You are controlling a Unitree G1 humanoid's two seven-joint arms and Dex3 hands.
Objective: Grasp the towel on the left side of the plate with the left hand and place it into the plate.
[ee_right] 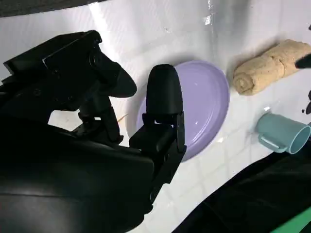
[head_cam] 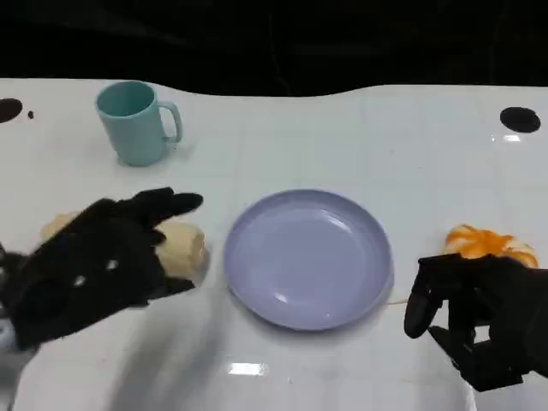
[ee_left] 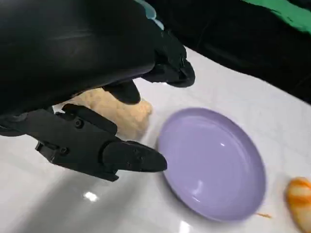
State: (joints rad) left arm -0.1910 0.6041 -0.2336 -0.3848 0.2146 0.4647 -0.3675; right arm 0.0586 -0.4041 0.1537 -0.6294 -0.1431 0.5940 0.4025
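Note:
A rolled beige towel (head_cam: 184, 248) lies on the white table just left of the empty lavender plate (head_cam: 308, 257). My left hand (head_cam: 94, 265) hovers over the towel's left part and hides it, fingers spread toward the plate. In the left wrist view the fingers (ee_left: 121, 158) straddle the towel (ee_left: 124, 116) without closing on it, beside the plate (ee_left: 214, 165). My right hand (head_cam: 479, 321) stays low at the right of the plate, holding nothing. The right wrist view shows that hand (ee_right: 97, 136), the plate (ee_right: 209, 97) and part of the towel (ee_right: 269, 65) lying flat.
A teal mug (head_cam: 137, 122) stands at the back left, behind the towel. An orange-and-white object (head_cam: 488, 242) lies right of the plate, just behind my right hand. A black round mark (head_cam: 520, 119) sits at the far right of the table.

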